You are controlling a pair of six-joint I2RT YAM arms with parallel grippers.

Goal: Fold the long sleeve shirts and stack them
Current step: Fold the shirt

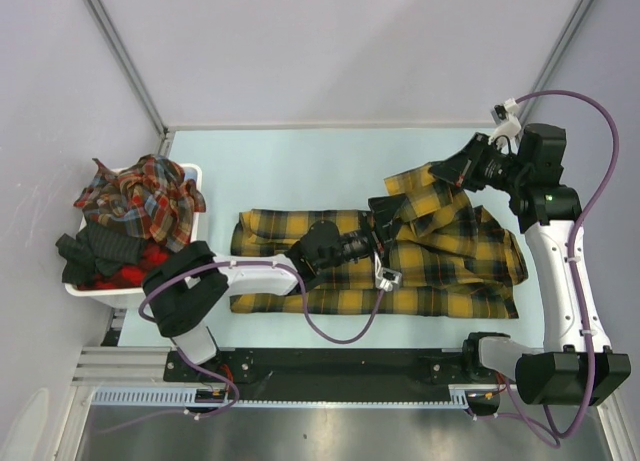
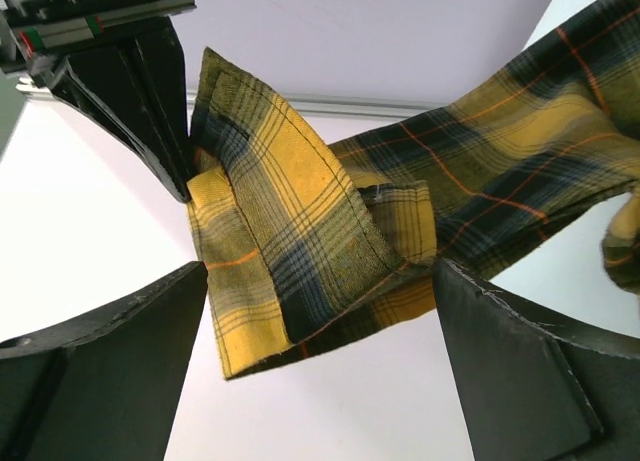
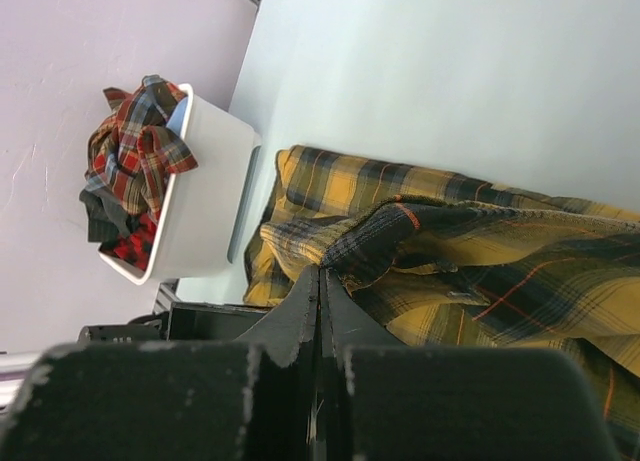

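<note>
Right gripper [image 3: 320, 278]: jaws closed, pinching an edge of the yellow shirt [image 1: 450, 271]. A folded flap [image 2: 290, 211] of the cloth bunches right at the pinch, lifted off the surface.

Left gripper [image 2: 320, 271]: jaws wide open, gripping nothing. Its fingers [image 2: 110, 351] stand on either side of the flap. Cannot tell whether they touch the cloth. In the left wrist view the right tips sit just beyond the left jaws, up and to one side, clamped on the flap's edge.

From the pinch, the cloth runs off as a raised band, back to the rest of the shirt.

The rest of the shirt lies on the table [image 1: 300, 161], under and behind the left jaws and below the right jaws. It is spread lengthwise, flatter toward the left arm and rumpled near the right arm.

Well apart from both jaws, past the shirt's end on the left arm's side, a white bin [image 3: 205, 216] sits at the table edge. Red shirts [image 3: 135, 161] are heaped in it and spill over the rim. Dark cloth [image 1: 95, 253] lies among them on the near side.
</note>
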